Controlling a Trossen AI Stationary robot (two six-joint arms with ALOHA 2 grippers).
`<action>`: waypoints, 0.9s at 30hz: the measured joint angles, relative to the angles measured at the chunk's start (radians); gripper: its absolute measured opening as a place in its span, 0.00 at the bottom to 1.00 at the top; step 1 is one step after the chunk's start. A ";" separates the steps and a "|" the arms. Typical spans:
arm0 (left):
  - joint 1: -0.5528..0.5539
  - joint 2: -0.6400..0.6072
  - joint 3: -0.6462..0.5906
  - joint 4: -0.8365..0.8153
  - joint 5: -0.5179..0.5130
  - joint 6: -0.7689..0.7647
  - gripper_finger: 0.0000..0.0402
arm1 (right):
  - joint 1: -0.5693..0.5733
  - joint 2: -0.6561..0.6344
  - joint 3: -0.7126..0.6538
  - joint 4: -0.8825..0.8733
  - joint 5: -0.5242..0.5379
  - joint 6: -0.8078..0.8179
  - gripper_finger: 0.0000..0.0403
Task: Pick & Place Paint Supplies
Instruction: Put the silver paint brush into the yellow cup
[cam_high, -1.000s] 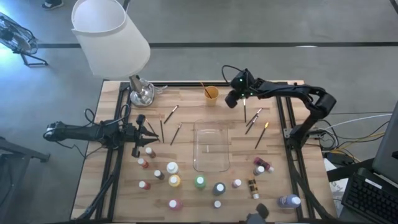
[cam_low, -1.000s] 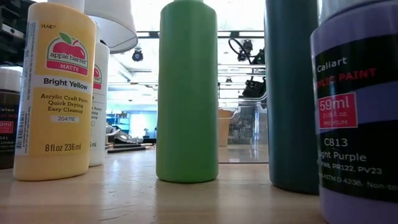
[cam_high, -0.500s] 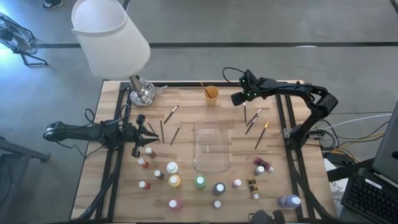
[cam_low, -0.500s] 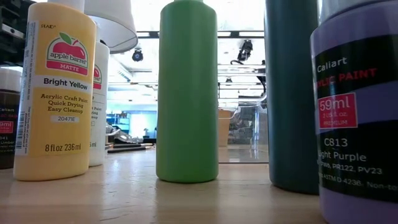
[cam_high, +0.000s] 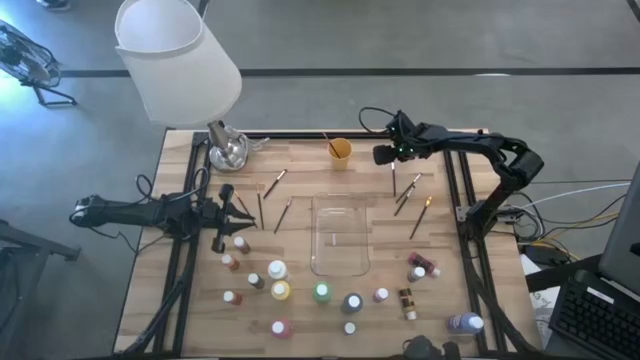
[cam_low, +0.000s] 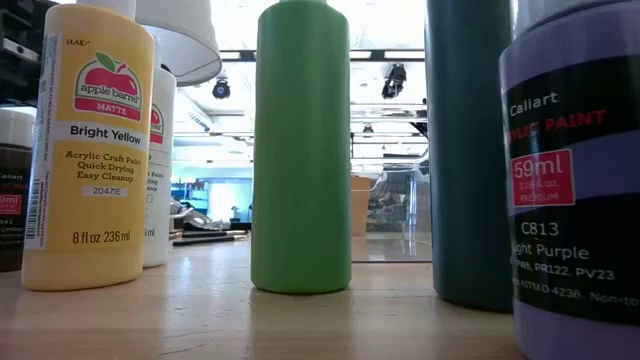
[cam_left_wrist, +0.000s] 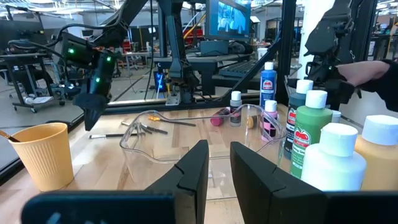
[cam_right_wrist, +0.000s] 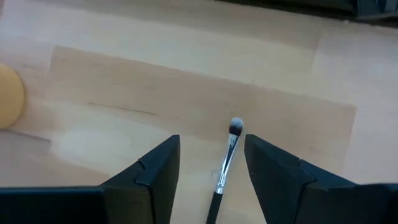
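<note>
Paint brush (cam_right_wrist: 226, 160) lies flat on the wooden table (cam_high: 300, 190), directly below the right gripper (cam_high: 382, 155), seen between its two spread fingers (cam_right_wrist: 152, 171), not held. Compared with a second ago, this gripper sits lower and farther from the orange cup (cam_high: 340, 150), its jaws wider, gripping nothing. More brushes (cam_high: 408, 195) lie just beyond it, toward the clear tray (cam_high: 340, 235). The left gripper (cam_high: 243, 215) waits at the opposite side, fingers (cam_left_wrist: 193, 171) narrowly parted and empty, beside the paint bottles (cam_high: 276, 270).
</note>
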 joint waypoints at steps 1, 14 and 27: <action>0.000 0.000 0.000 0.000 0.000 0.000 0.18 | 0.001 0.000 0.017 -0.015 0.000 0.000 0.42; 0.000 0.000 0.000 0.000 0.000 0.000 0.18 | -0.034 0.000 0.164 -0.247 0.031 0.041 0.38; 0.000 0.000 0.000 0.000 0.000 0.000 0.18 | -0.048 0.056 0.151 -0.197 -0.011 0.046 0.39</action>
